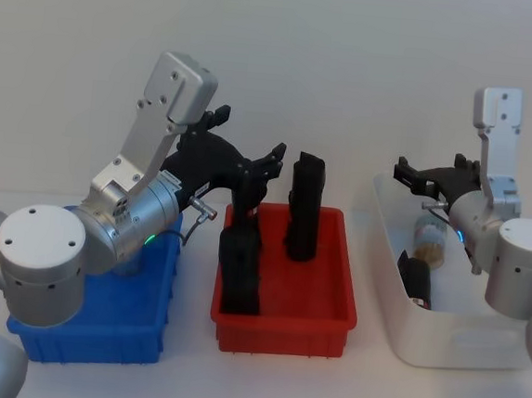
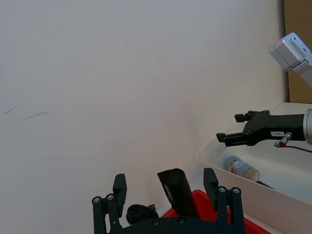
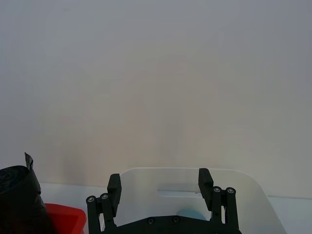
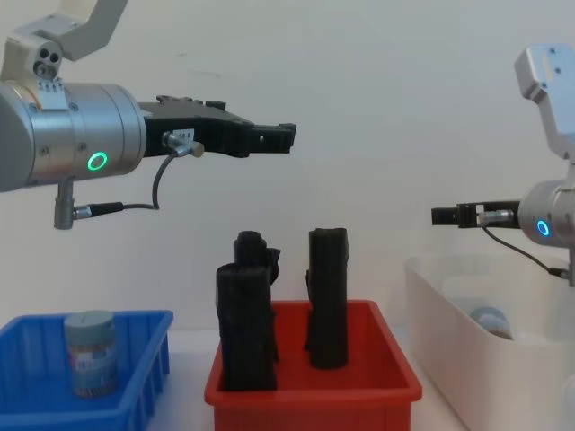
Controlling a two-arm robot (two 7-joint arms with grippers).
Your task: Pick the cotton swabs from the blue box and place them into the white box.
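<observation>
Between picks: I hold both the left gripper (image 4: 269, 136) and right gripper (image 3: 160, 186) spread and empty; one cotton swab tub (image 4: 91, 352) remains in the blue box (image 4: 144, 359), another (image 2: 241, 168) lies in the white box (image 1: 458, 346); next, lower left.

A red plastic bin (image 1: 283, 326) stands on the pale counter (image 1: 259, 385) with three tall black rolls upright inside it, two close together at its left side (image 1: 239, 271) and one (image 1: 304, 207) apart toward the back, before a plain white wall (image 1: 353, 58).
</observation>
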